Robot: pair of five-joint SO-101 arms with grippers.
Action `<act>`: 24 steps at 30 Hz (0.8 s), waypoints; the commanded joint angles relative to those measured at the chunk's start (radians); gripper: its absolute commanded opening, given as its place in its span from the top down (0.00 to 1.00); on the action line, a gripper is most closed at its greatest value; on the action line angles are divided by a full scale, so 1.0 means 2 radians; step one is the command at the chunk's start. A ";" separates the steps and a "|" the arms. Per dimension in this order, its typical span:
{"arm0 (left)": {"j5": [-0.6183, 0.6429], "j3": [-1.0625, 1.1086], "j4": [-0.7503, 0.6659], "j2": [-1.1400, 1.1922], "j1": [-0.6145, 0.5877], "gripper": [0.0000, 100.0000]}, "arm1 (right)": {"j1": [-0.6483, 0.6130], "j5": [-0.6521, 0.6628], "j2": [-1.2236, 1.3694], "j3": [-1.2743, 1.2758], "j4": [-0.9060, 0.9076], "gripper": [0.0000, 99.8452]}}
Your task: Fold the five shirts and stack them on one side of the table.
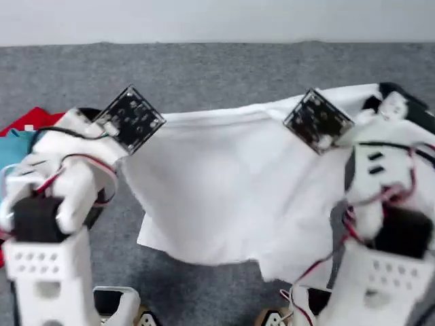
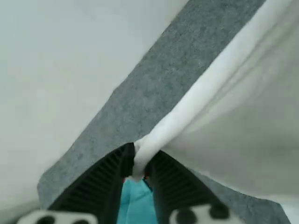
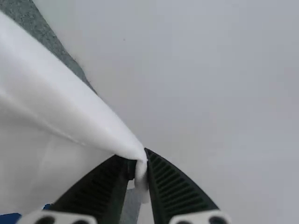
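Overhead, the white shirt (image 1: 231, 183) hangs spread between the two arms. Its upper edge is stretched from one arm to the other and its lower hem sags loose toward the arm bases. The gray tabletop (image 1: 204, 75) shows past the shirt's upper edge and below its hem.

Left gripper (image 2: 135, 165): closed on the white shirt's edge, with a bunched fold of cloth pinched between the black ribbed fingers (image 2: 96, 191). From that pinch the hem runs off as a rolled band, with gray tabletop beside it.

Right gripper (image 3: 140, 171): likewise clamped on the white shirt, a small wad of fabric caught between its fingers (image 3: 173, 191). The cloth fans away from the pinch in a broad fold.

A red shirt (image 1: 27, 121) and a teal shirt (image 1: 12, 146) lie on the tabletop off the white shirt's left-arm end. They touch each other and are partly hidden behind the left arm. I cannot tell whether they are folded. Teal cloth also shows beneath the left gripper, between its fingers.
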 commanded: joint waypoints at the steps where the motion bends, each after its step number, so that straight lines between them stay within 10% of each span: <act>1: -0.007 0.086 -0.150 0.024 -0.004 0.99 | -0.012 -0.008 0.023 0.067 -0.123 0.99; 10: -0.008 0.003 -0.283 0.249 -0.035 0.99 | -0.040 -0.007 0.132 0.145 -0.346 0.99; 24: -0.086 -0.316 -0.284 0.538 -0.031 0.99 | -0.040 0.053 0.359 0.070 -0.560 0.99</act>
